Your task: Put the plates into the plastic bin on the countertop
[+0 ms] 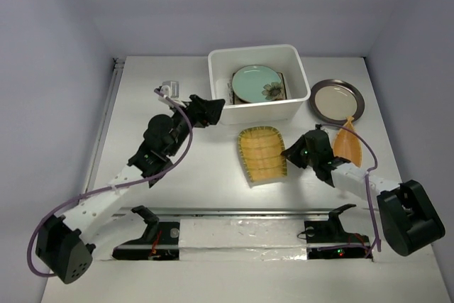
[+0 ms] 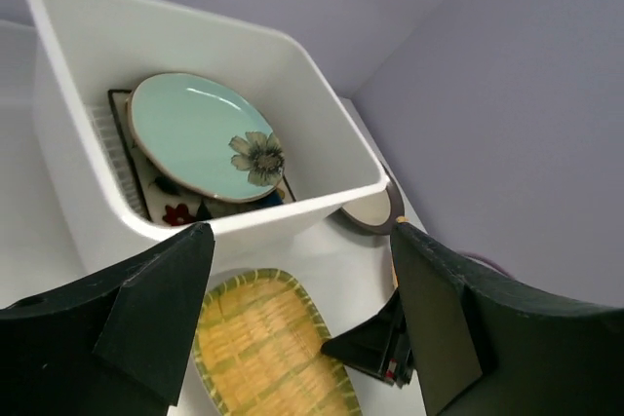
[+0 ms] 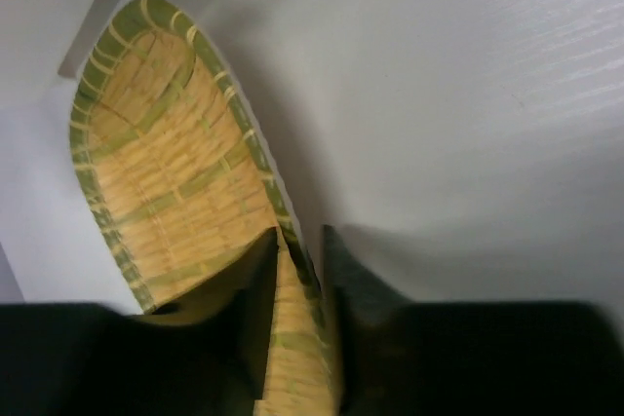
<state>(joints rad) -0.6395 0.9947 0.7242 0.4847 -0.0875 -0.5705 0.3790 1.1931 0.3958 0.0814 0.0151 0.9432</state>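
Two dishes, mint-green plate (image 1: 254, 81) atop floral square plate (image 2: 175, 209), are sitting in the plastic bin (image 1: 220, 62); three are lying on the countertop (image 1: 198, 182), right gripper (image 3: 297, 241) pinching the yellow ribbed plate (image 1: 261, 154), left gripper (image 1: 217, 106) gaping.

Bin: white plastic bin (image 1: 255, 112) at the middle of the bench's (image 1: 206, 168) far edge.
Inside: mint-green round plate (image 1: 254, 81) with a flower.
Centre: yellow ribbed plate (image 1: 261, 154), right hand (image 1: 289, 152) at its right rim.
Left hand (image 1: 216, 108): beside the bin's near-left corner.
Right edge: dark-rimmed round plate (image 1: 337, 101), orange leaf-shaped plate (image 1: 347, 144) just in front.
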